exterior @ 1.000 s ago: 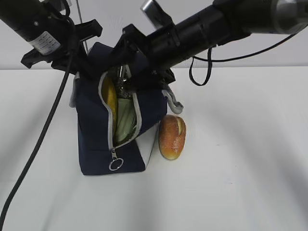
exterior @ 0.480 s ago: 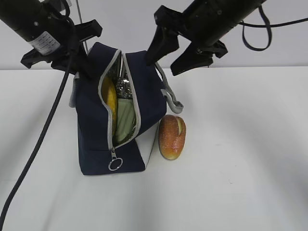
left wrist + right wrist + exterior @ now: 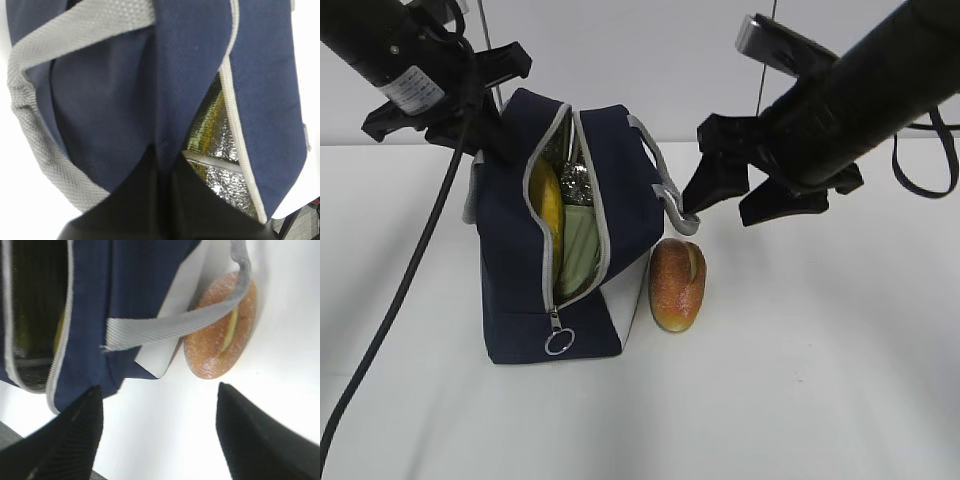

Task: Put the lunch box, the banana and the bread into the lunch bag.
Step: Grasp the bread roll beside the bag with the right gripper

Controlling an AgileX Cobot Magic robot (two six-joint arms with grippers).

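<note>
The navy lunch bag (image 3: 515, 260) stands unzipped on the white table. The yellow banana (image 3: 546, 205) and the sage-green lunch box (image 3: 578, 250) sit inside it. The bread (image 3: 678, 283) lies on the table against the bag's right side. My left gripper (image 3: 492, 138) is shut on the bag's upper left edge; in the left wrist view (image 3: 167, 170) navy fabric is pinched in it beside the silver lining (image 3: 220, 175). My right gripper (image 3: 725, 208) is open and empty, above and just right of the bread. The right wrist view shows its gap (image 3: 160, 430) below the bread (image 3: 220, 335) and the bag (image 3: 120, 290).
The bag's grey handle (image 3: 675, 205) hangs over the bread's top and crosses it in the right wrist view (image 3: 175, 322). The zipper's metal pull ring (image 3: 560, 341) hangs at the bag's front. A black cable (image 3: 400, 290) runs down the left side. White table (image 3: 820, 380) spreads to the right and front.
My right gripper has come out of the bag's opening, swung right and lowered to just above the bread, jaws open. The left gripper and the bag have not moved.
</note>
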